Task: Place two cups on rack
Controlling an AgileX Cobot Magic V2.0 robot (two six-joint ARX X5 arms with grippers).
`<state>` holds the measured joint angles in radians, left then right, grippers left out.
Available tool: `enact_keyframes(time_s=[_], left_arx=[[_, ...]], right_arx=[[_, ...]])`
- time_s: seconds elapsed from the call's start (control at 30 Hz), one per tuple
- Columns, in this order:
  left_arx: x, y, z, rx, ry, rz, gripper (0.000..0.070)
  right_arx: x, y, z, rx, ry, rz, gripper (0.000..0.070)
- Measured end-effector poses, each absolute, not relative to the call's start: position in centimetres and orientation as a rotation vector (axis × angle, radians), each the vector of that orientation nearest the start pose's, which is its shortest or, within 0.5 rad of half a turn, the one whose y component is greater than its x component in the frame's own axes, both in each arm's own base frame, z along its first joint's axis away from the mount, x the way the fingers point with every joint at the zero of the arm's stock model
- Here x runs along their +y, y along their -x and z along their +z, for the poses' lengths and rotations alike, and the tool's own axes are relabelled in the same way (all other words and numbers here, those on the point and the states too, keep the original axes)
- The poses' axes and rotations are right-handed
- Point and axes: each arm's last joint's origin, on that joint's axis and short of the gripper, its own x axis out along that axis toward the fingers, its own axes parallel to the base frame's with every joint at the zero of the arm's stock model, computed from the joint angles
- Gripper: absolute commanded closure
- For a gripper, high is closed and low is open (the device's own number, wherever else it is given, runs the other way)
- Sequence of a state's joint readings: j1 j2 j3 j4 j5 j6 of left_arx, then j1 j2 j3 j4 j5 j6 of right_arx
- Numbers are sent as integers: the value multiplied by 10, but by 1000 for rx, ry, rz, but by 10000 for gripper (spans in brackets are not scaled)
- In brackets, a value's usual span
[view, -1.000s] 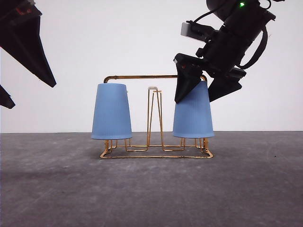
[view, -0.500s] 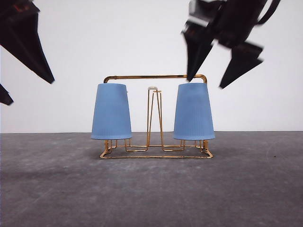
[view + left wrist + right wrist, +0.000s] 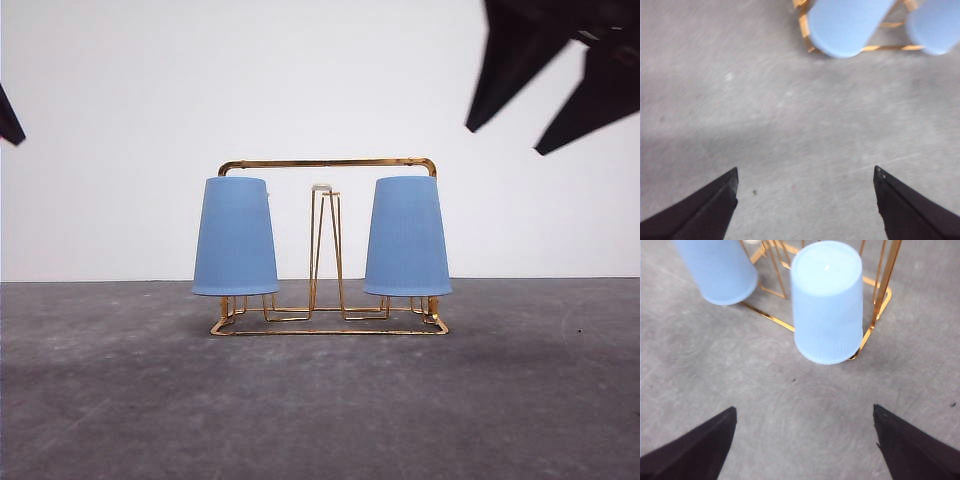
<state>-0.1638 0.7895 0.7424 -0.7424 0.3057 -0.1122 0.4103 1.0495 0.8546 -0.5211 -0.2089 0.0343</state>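
Two light blue ribbed cups sit upside down on the gold wire rack (image 3: 328, 162): one cup (image 3: 235, 237) on its left side, the other cup (image 3: 407, 237) on its right side. A white-tipped prong (image 3: 322, 187) stands bare between them. My right gripper (image 3: 540, 135) hangs open high at the upper right, clear of the right cup (image 3: 827, 300). The rack's base wire (image 3: 772, 319) shows beside that cup. Just a tip of my left gripper (image 3: 8, 118) shows at the left edge. In the left wrist view its fingers (image 3: 705, 210) stand wide apart, the cups (image 3: 847, 25) and the rack (image 3: 804, 30) far off.
The rack stands on a grey table (image 3: 320, 410) with a white wall behind it. Bare grey surface (image 3: 790, 125) lies in front of the rack on all sides.
My right gripper has let go of the right cup, opened and risen up and to the right. My left gripper has drawn back almost out of the front view. Both cups stay put.
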Motion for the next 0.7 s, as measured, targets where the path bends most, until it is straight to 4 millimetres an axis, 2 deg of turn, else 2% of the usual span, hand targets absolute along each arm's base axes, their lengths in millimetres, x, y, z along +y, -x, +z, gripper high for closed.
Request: enact_keyframes(time_s=[0.1,0.2,0.3,0.37,0.4,0.47,0.5,0.57,0.7], left_arx=[[-32,-142,270,792,150,-412,198],[-32,-139,261,791,147,-413,198],[-31,-139,253,790,147,-413,196],[-32,-139,254,778,146,-415,204],[-32,-140,255,769,145,-416,252],[-32,-140,255,768,142,-418,563],[-32,-140,255,768,140,-420,673],[-32,-140,256,761,140,-436,700],[-33,-140,257,741,131,-451,700]], right_arx=[[82,-174,261,691,1,572,163],[77,-161,243,651,-51,561,162],[74,-155,232,640,-80,554,158],[74,-155,231,644,-87,552,172],[74,-156,231,638,-91,552,224],[74,-156,232,631,-97,551,563],[74,-156,232,630,-97,551,696],[74,-156,232,629,-96,549,663],[74,-156,232,628,-97,550,663]])
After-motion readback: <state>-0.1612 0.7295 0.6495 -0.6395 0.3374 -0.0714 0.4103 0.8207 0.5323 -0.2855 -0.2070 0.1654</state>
